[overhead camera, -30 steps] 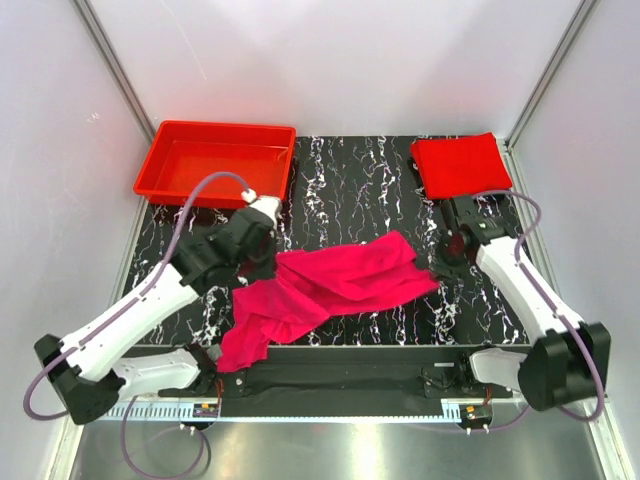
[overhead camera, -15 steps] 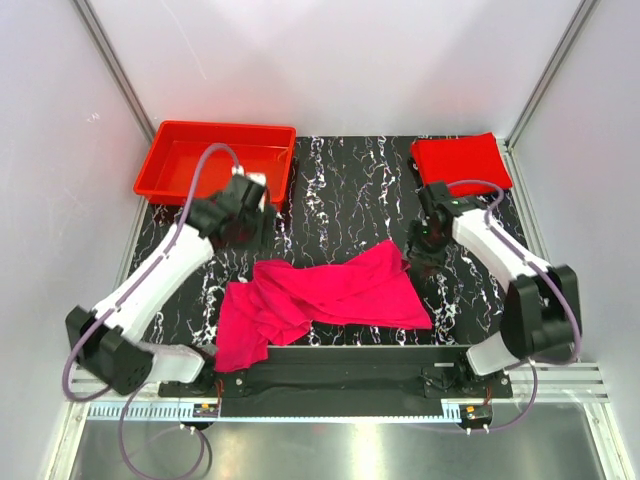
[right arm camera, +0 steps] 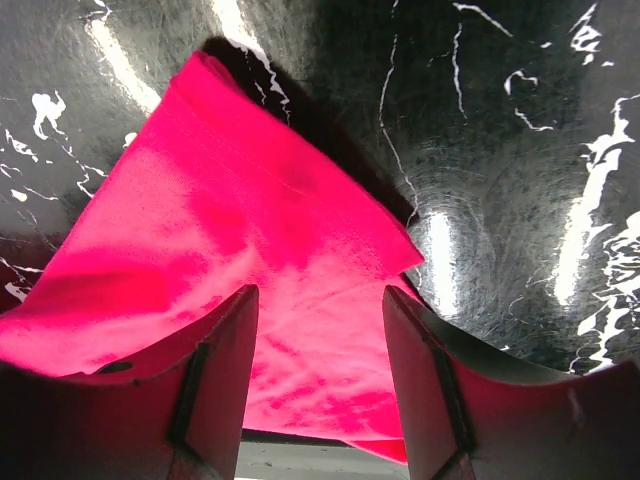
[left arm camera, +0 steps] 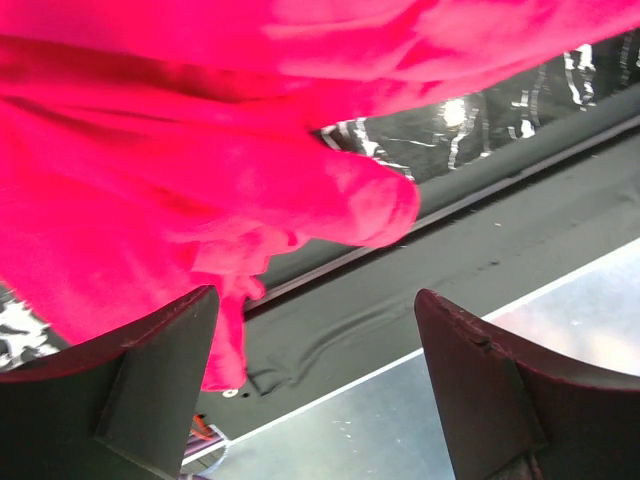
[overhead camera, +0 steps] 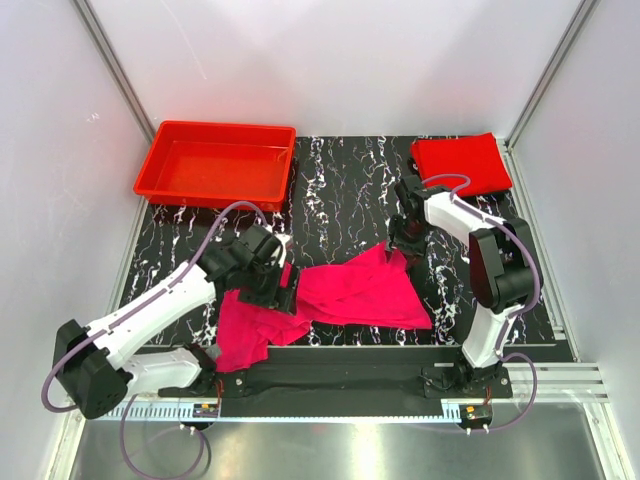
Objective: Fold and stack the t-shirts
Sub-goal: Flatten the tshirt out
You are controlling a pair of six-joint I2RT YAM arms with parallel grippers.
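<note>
Across black marbled table (overhead camera: 340, 190), magenta t-shirt (overhead camera: 358, 295) lies crumpled, long axis left-right.

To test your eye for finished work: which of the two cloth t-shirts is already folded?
The pure red cloth t-shirt, a neat rectangle at the far right corner; the magenta-pink cloth t-shirt lies rumpled in the middle.

Red plastic tray (overhead camera: 215, 163) at far-left corner of black marbled tabletop (overhead camera: 345, 190); white walls (overhead camera: 330, 70) around
</note>
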